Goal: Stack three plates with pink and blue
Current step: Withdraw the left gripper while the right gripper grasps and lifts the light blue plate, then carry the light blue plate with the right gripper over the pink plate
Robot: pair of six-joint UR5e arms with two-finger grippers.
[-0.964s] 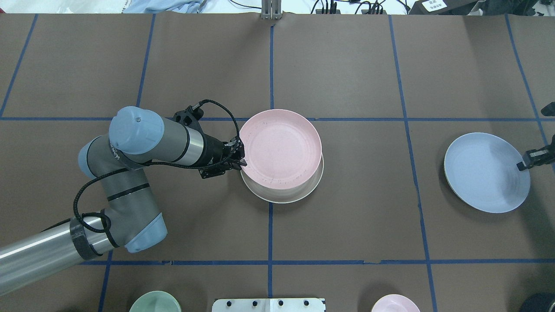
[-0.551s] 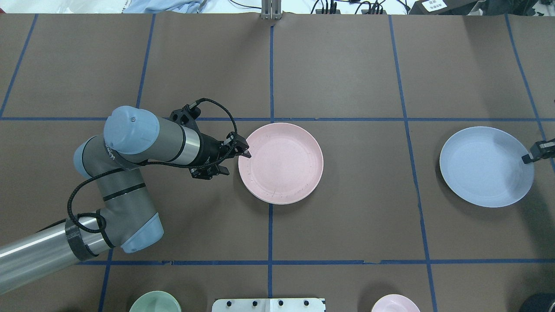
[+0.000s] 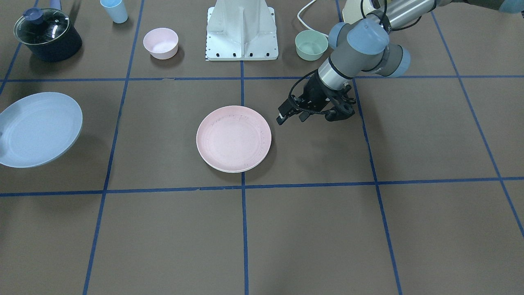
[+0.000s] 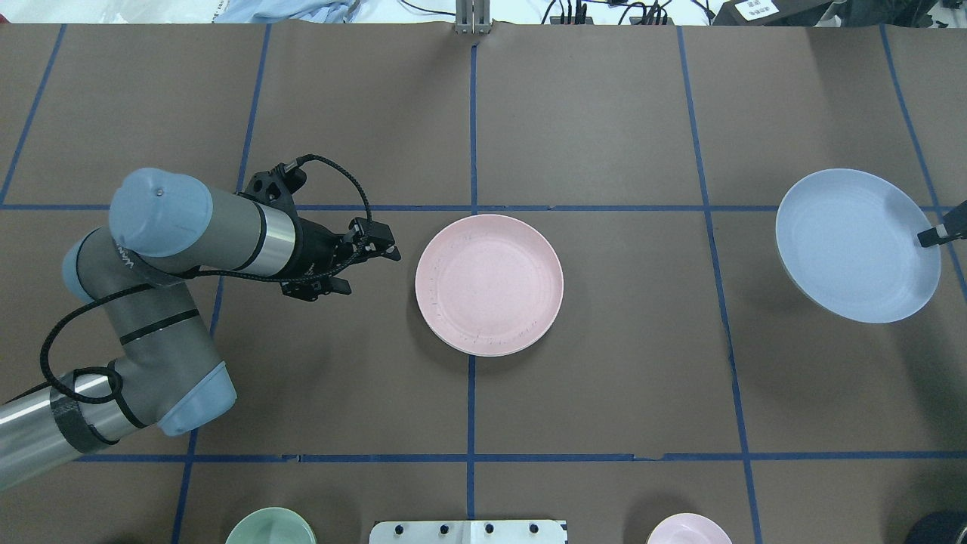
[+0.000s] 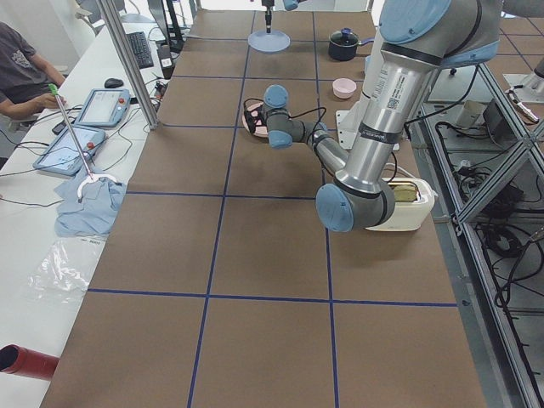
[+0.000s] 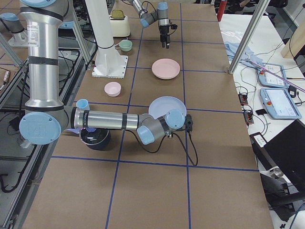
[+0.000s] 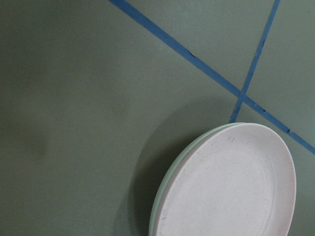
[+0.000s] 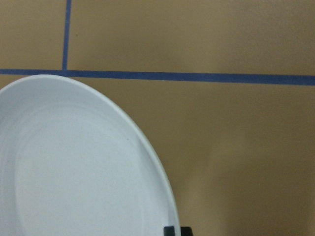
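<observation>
The pink plate [image 4: 489, 285] lies on the cream plate at the table's middle. Only the cream plate's rim [image 7: 162, 196] shows under it, also in the front view [image 3: 229, 169]. My left gripper [image 4: 389, 249] is open and empty, a short way left of the stack, apart from it; it also shows in the front view [image 3: 286, 116]. My right gripper [image 4: 931, 236] is shut on the right rim of the blue plate [image 4: 857, 245] and holds it tilted above the table at the far right. The blue plate also shows in the front view [image 3: 37, 129] and the right wrist view [image 8: 74, 167].
Near the robot base [image 3: 241, 30] stand a small green bowl [image 3: 311, 45], a small pink bowl [image 3: 161, 42], a light blue cup [image 3: 114, 10] and a dark pot with a glass lid [image 3: 45, 35]. Blue tape lines cross the brown table.
My left gripper set the pink plate on the cream plate, let go and drew back to the left. My right gripper lifted the blue plate and carried it away from the robot.
</observation>
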